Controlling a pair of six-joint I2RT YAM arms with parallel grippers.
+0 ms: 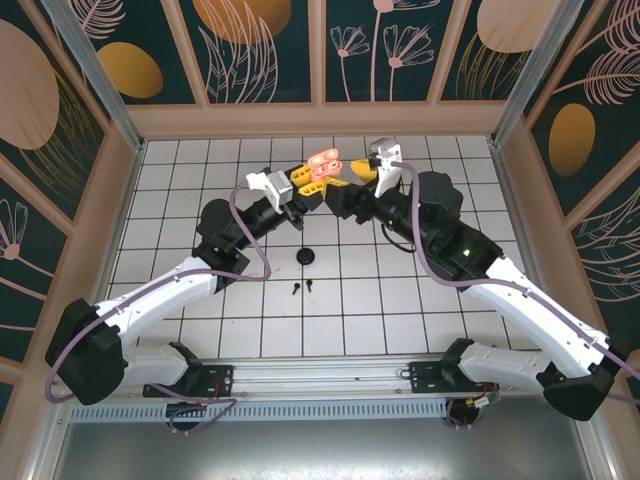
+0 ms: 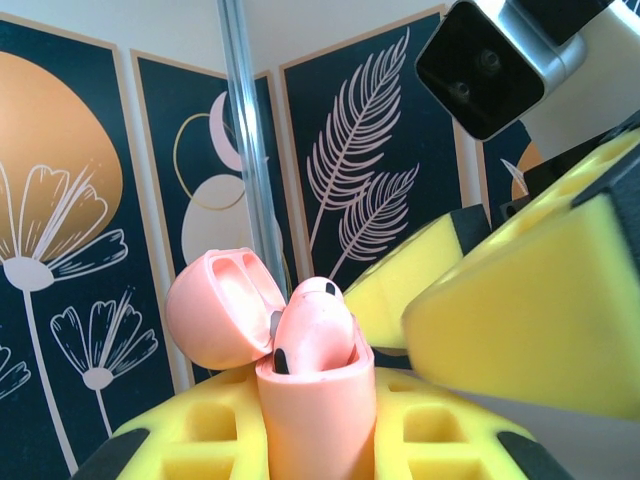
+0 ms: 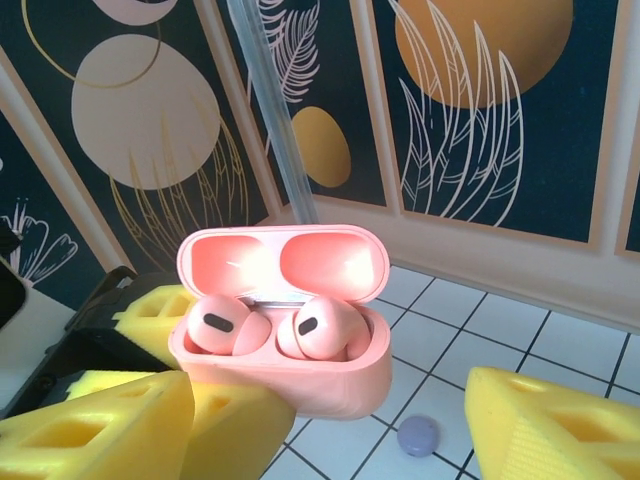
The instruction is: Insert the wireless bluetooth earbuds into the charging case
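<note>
Nearest us on the table (image 1: pixel 400 300), two black earbuds (image 1: pixel 303 289) lie loose, side by side. Just past them at 12 o'clock sits a small black round piece (image 1: pixel 307 258). Further out, 12 o'clock again, the left gripper (image 1: pixel 311 180) is clamped on the pink charging case (image 1: pixel 323 165). Its yellow pads are on the lower body, and the case is held upright off the table with its lid (image 3: pixel 283 262) flipped back. We see both pink earbuds (image 3: pixel 318 328) in the wells; one stands proud of the rim. The right gripper (image 1: pixel 356 172) is at the case's 3 o'clock, jaws apart, gripping nothing. A lilac round piece (image 3: pixel 418 436) lies on the tiles below the case.
</note>
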